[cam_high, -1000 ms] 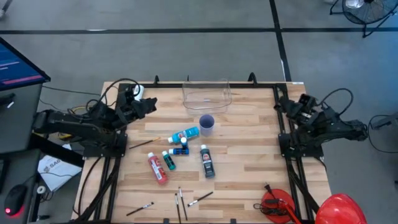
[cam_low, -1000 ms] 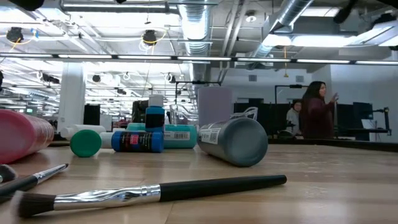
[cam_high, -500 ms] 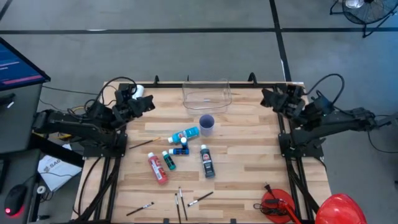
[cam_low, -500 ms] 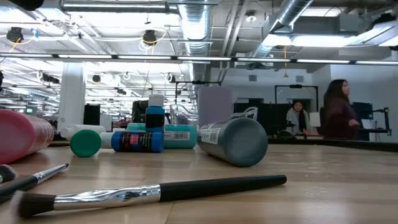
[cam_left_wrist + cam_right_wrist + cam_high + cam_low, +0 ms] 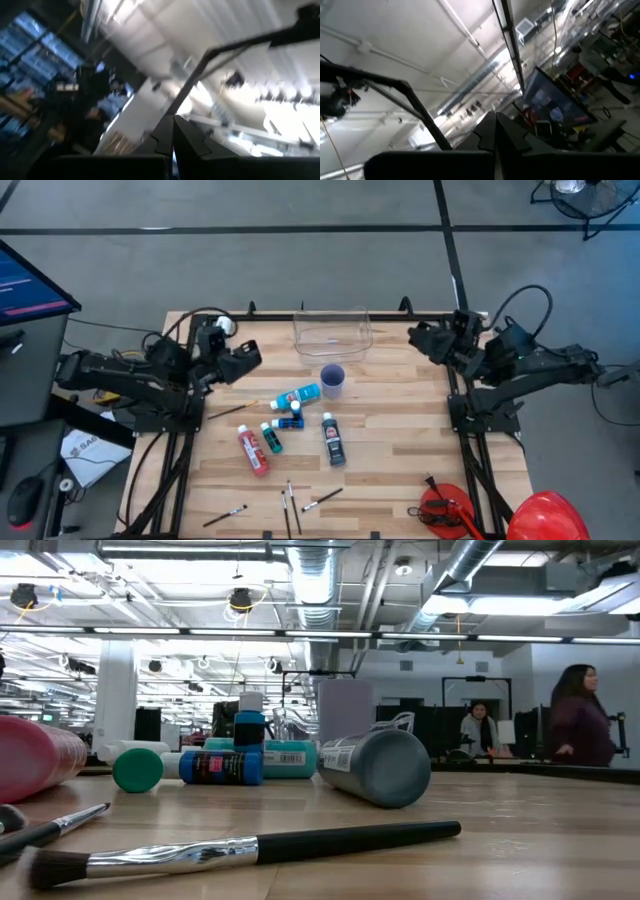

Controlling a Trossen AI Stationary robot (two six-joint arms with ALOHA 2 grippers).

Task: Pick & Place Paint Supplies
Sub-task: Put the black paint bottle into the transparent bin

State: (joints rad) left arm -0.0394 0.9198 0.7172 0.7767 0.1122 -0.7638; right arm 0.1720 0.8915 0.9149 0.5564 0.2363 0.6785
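The small plastic paint bottles with white caps lie mid-table beside thin dark-tipped brushes. They look light, stiff and smooth (may roll); grip across the body. Left gripper and right gripper are both closed, holding nothing.

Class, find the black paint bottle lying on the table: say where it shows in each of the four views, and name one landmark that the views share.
High view: black paint bottle lies mid-table, right of the teal bottle.
Low view: black paint bottle lies at centre, base toward the camera.
Left wrist view: not in it.
Right wrist view: not in it.
Shared landmark: the red bottle, at far left in the low view.
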